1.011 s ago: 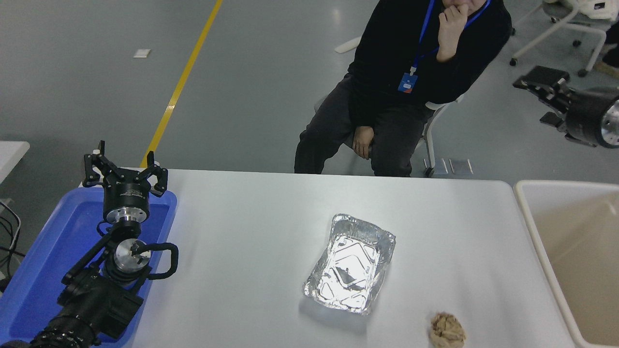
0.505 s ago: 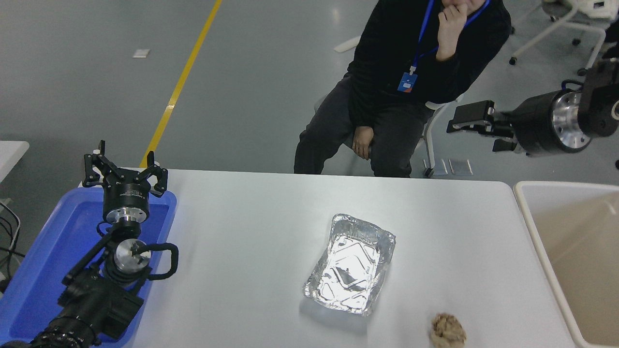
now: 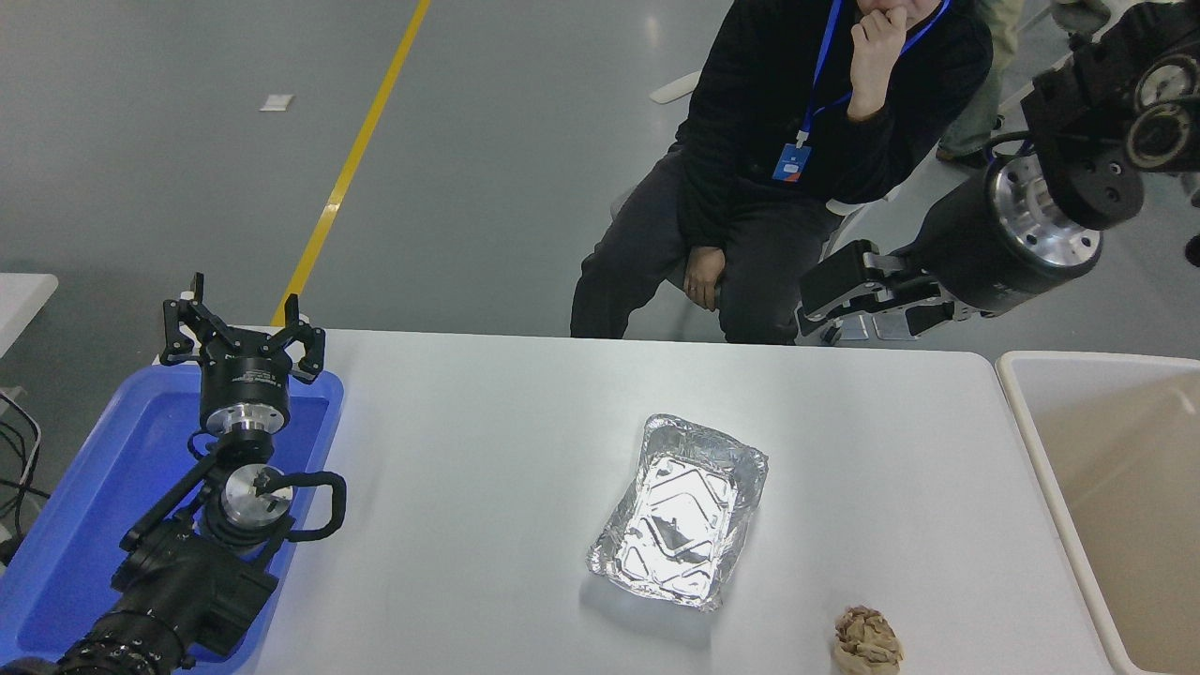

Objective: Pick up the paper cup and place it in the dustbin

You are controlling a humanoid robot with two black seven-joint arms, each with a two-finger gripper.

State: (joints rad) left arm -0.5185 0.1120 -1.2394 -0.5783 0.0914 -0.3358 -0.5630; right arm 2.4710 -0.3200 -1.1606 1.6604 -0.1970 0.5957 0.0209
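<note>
A: Where does the paper cup lie from our right end effector (image 3: 832, 302)?

B: We cannot find it. The worktop (image 3: 469, 450) carries only the foil tray (image 3: 677, 511) and a crumpled brown paper ball (image 3: 867, 640), and no cup shows in either

A: Could it be in the dustbin (image 3: 1017, 412)?

B: The part of the bin's inside that we see is bare beige; the rest is cut off at the picture's edge, so we cannot tell

A: And our arms?

B: The right one hangs over the worktop's far edge, just left of the dustbin and in front of the seated person (image 3: 797, 112). It is spread, and nothing white shows in it. The left end effector (image 3: 239, 319) is parked over the blue tray (image 3: 94, 487), spread and empty, well apart from the bin

A: So the right arm is much the nearer to the bin, and we judge there is no cup to reach for
</note>
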